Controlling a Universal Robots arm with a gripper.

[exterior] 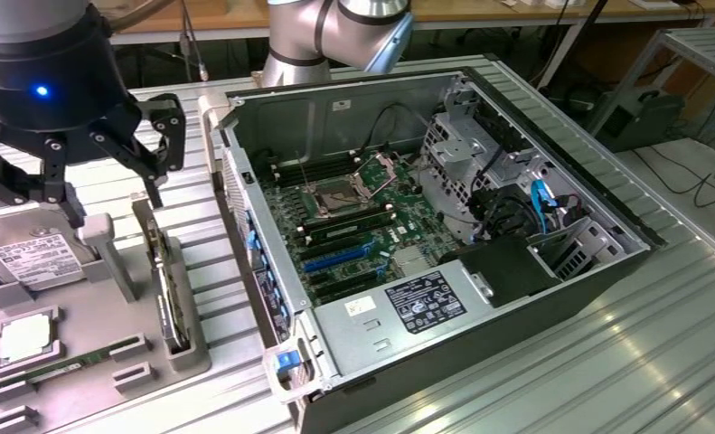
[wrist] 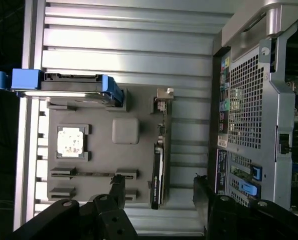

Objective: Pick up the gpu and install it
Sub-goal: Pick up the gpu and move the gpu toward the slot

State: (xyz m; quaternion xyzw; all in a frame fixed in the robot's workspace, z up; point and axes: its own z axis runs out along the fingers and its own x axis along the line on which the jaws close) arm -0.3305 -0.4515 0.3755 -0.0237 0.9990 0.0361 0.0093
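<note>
Gripper hangs over the grey parts tray, just beside the open computer case, jaws spread wide and holding nothing. From the wrist view the two dark fingers straddle the gpu, one on either side, neither touching it as far as I can tell. The gpu stands on edge in the tray slot nearest the case, a thin dark card with its metal bracket at one end, not yet lifted. Farther from the case in the same tray: a hard drive with a white label, a square processor chip and a narrow memory stick. Inside the case the motherboard lies exposed, and its blue expansion slots look empty. My reading: this is the pick-up step, at the approach stage, with the gripper lined up over the card but no grasp made; installation has not begun. A grasp from here would call for a straight descent that keeps the card centred between the fingers, then closing on its flat faces. The card is thin and sits loose on edge, so an off-centre squeeze could tilt it in the slot. A straight lift out would avoid snagging the bracket.
</note>
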